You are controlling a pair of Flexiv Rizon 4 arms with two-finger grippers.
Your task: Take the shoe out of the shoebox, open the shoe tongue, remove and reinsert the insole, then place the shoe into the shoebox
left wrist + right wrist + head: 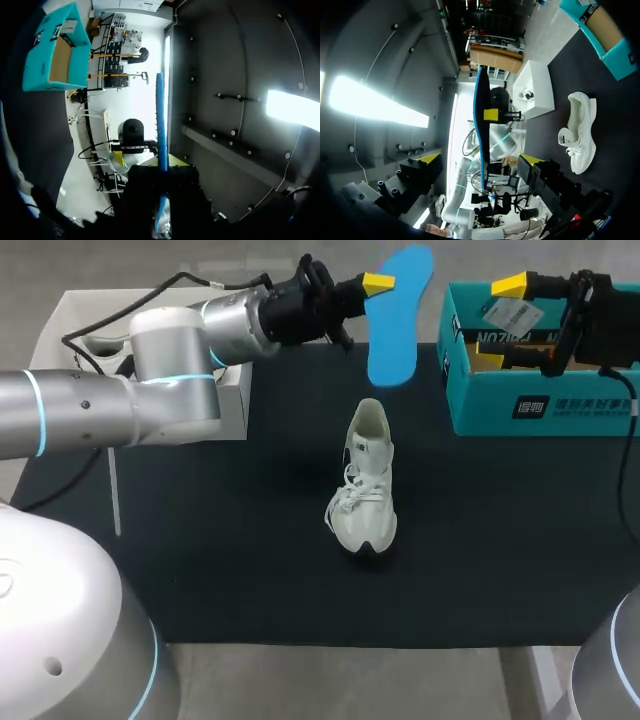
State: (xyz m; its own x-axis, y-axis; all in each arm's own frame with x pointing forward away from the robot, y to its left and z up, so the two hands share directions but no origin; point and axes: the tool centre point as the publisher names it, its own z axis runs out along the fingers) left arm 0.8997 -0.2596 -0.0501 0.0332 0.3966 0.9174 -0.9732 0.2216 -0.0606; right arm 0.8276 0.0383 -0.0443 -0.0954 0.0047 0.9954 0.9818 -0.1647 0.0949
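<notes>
A white sneaker stands upright on the black mat, its toe toward the front edge. My left gripper is raised above the mat's back edge, shut on one long side of a blue insole that hangs in the air. In the left wrist view the insole shows edge-on between the fingers. My right gripper hovers open and empty over the left end of the teal shoebox. The right wrist view shows its gripper facing the insole, with the sneaker and shoebox off to one side.
A white box stands at the back left, under my left arm. The shoebox takes up the mat's back right corner. The mat is bare around the sneaker.
</notes>
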